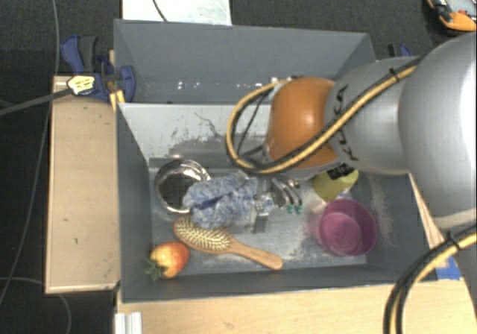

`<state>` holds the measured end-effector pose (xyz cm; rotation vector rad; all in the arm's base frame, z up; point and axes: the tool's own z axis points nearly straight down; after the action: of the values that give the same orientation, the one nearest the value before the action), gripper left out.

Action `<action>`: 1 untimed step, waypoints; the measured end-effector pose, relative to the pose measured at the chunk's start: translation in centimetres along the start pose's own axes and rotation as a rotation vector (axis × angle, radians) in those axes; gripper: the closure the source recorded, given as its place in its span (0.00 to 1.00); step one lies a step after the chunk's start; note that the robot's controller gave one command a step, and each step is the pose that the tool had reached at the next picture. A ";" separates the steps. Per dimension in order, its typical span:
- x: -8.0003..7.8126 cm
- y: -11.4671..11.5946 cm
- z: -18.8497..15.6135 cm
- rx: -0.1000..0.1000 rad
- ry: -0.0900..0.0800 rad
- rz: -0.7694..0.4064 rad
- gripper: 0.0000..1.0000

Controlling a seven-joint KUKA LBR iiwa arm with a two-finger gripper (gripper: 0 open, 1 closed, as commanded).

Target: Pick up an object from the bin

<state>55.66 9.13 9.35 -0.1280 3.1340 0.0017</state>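
Camera view: arm (417, 116) came in from the right, its orange wrist cover (298, 124) sat over the middle of the grey bin (149, 146), and a yellow-and-black cable (233, 131) looped off the cover's left side. The claw (267, 209) hung below the cover, low near the bin floor. Whether it was wide or narrow I couldn't tell, as the cover hid too much of it. Nothing visibly held.

Nearest thing was a crumpled blue-and-white cloth (216, 202), mid-floor, just left of the claw. Touching or not, couldn't tell.

Rest of the bin:
- shiny metal cup (175, 185), left of the cloth and right against it
- wooden hairbrush (223, 243), lying flat in front of the cloth, handle pointing right
- red-and-yellow fruit (170, 259), front left corner, just beside the brush head
- purple cup (346, 228), right side, mouth facing up
- yellow-green item (335, 183) behind the purple cup, partly under the arm, kind unclear
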 end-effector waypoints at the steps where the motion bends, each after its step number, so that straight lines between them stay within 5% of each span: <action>1: 5.4 -10.7 -2.3 0.002 0.000 0.202 0.00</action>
<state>51.17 -1.96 11.57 0.1894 3.1311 -0.0001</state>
